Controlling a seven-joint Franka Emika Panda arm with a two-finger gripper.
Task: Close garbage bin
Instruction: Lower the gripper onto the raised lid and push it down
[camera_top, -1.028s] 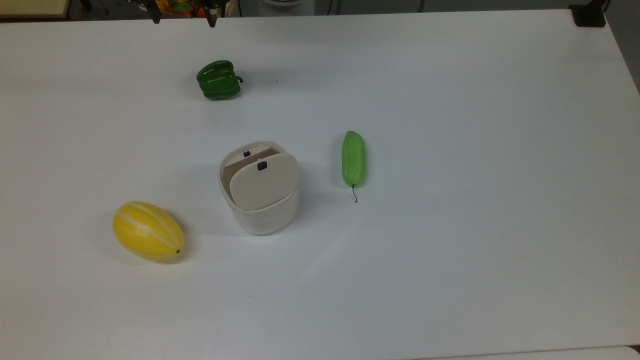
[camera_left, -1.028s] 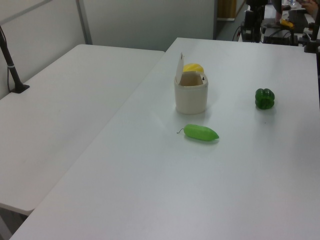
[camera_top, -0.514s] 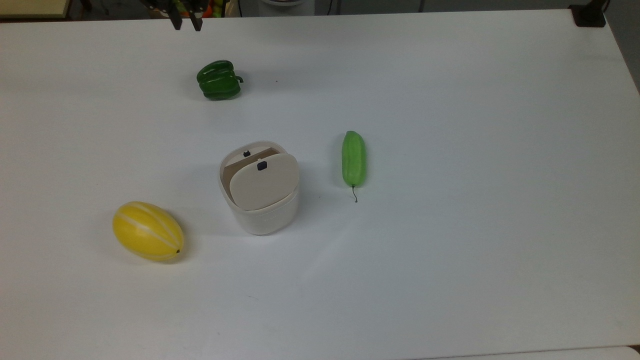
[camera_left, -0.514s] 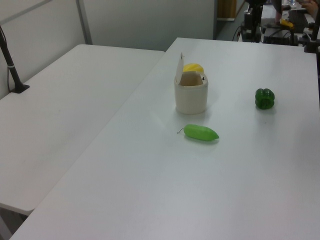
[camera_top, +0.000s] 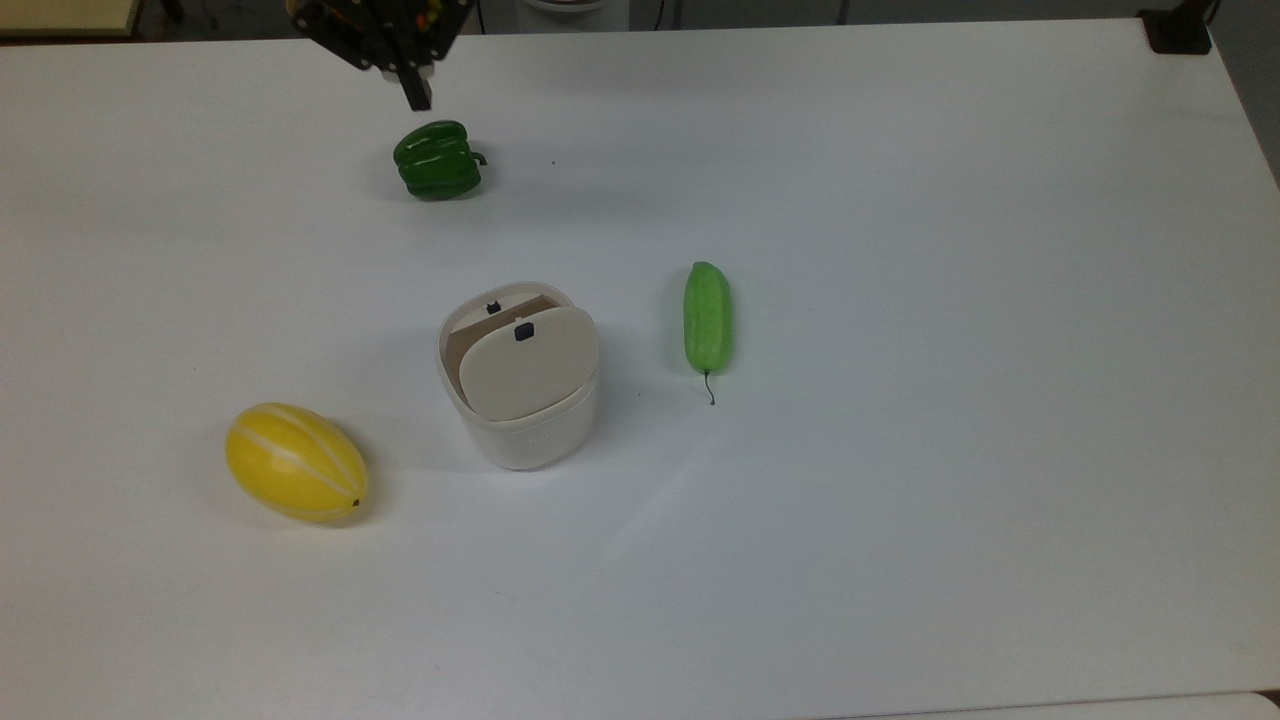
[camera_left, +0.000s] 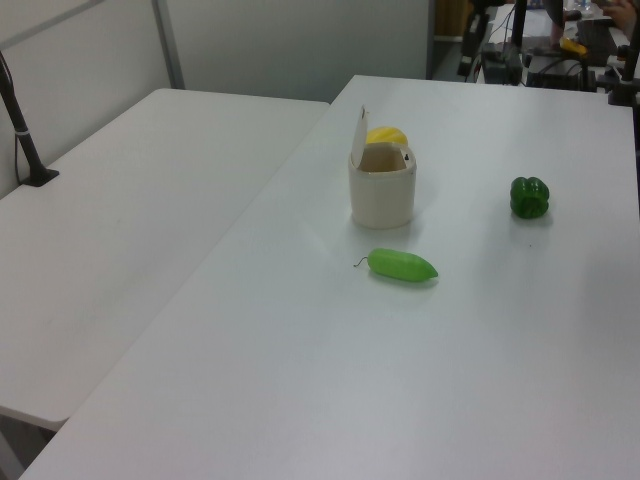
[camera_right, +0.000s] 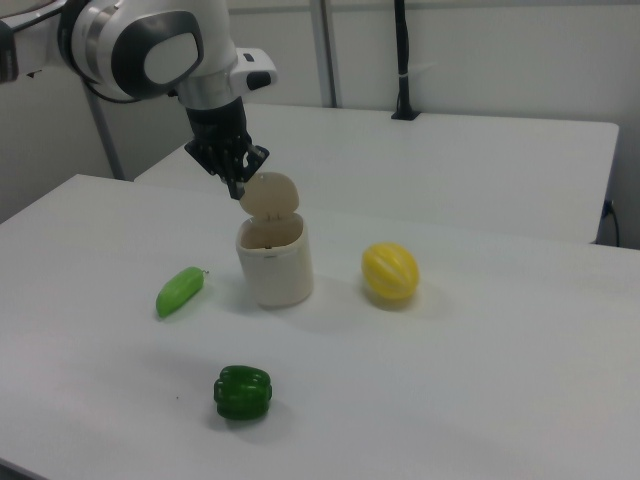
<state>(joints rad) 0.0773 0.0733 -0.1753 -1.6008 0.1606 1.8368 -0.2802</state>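
One garbage bin (camera_top: 520, 420) stands upright near the middle of the white tabletop (camera_top: 900, 500), its beige lid (camera_top: 528, 362) raised on its hinge, so the opening shows in the left view and the right view. On the lid there is one small black button (camera_top: 524, 332), and a second dark catch sits on the rim behind it. Around the bin lie three pieces of produce, one of each: a yellow melon (camera_top: 296, 462) to the top view's left, a light green cucumber (camera_top: 707, 316) to the top view's right, and a dark green bell pepper (camera_top: 437, 160) farther off. All three lie apart from the bin. The one pincer (camera_top: 414, 95) hangs in the air with its fingers clenched together, holding nothing; in the right view its tip (camera_right: 237, 186) appears just beside the raised lid's edge
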